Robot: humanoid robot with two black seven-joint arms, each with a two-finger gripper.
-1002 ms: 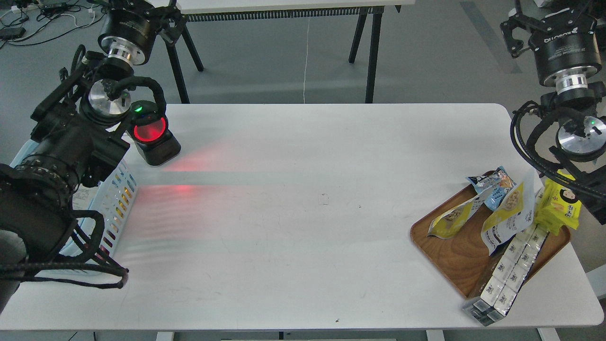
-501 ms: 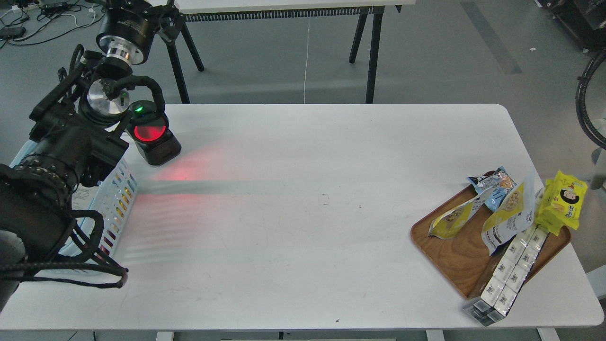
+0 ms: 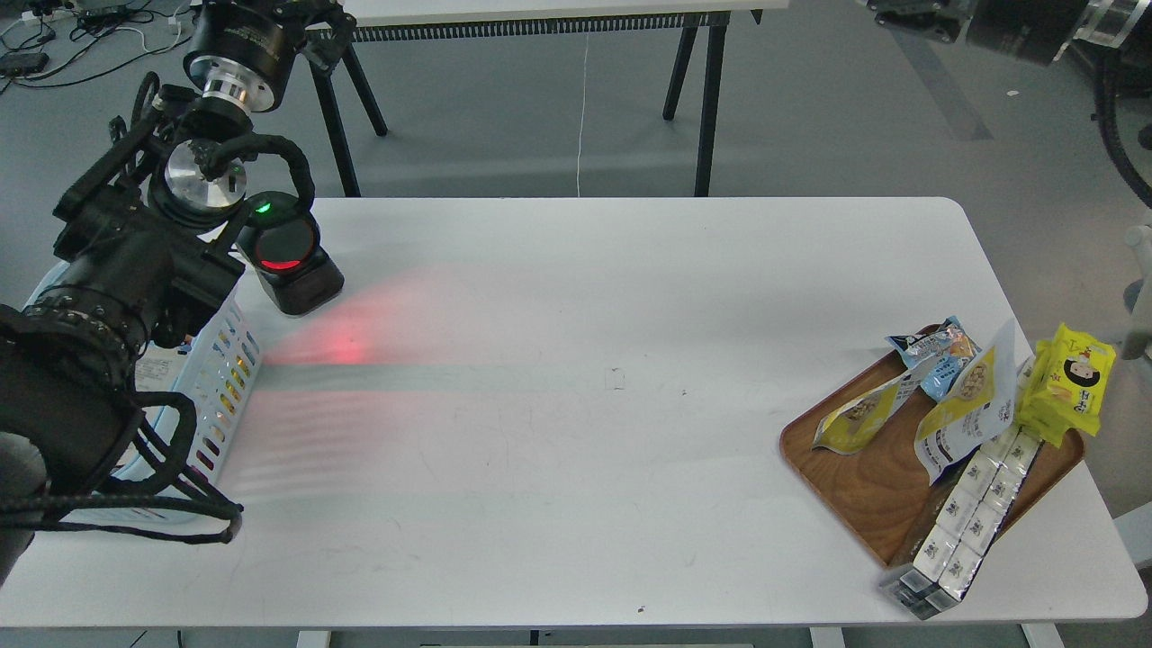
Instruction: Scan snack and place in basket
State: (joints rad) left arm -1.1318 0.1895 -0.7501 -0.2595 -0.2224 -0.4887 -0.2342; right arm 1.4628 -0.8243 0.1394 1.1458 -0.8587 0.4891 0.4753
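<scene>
The snack [image 3: 967, 407], a white pouch with a yellow panel of beige balls, leans upright in the brown wooden tray [image 3: 864, 490] at the table's right. A second similar pouch [image 3: 859, 416] lies beside it. The light blue basket [image 3: 223, 382] stands at the table's left edge, largely hidden under my left arm. My left gripper [image 3: 310, 20] is high at the top left, above the scanner, dark and cut by the frame edge. My right gripper [image 3: 913, 13] is a blurred dark shape at the top right edge, far above the tray.
A black scanner [image 3: 286, 256] with a red window and green light stands at the table's back left, casting red light on the table. The tray also holds a light blue packet [image 3: 936, 353], a bright yellow cartoon-face packet [image 3: 1071, 382] and a long white multipack [image 3: 958, 535].
My right arm has lifted from above the tray's right side up to the top right edge. My left arm has shifted slightly up. The snacks have not moved.
</scene>
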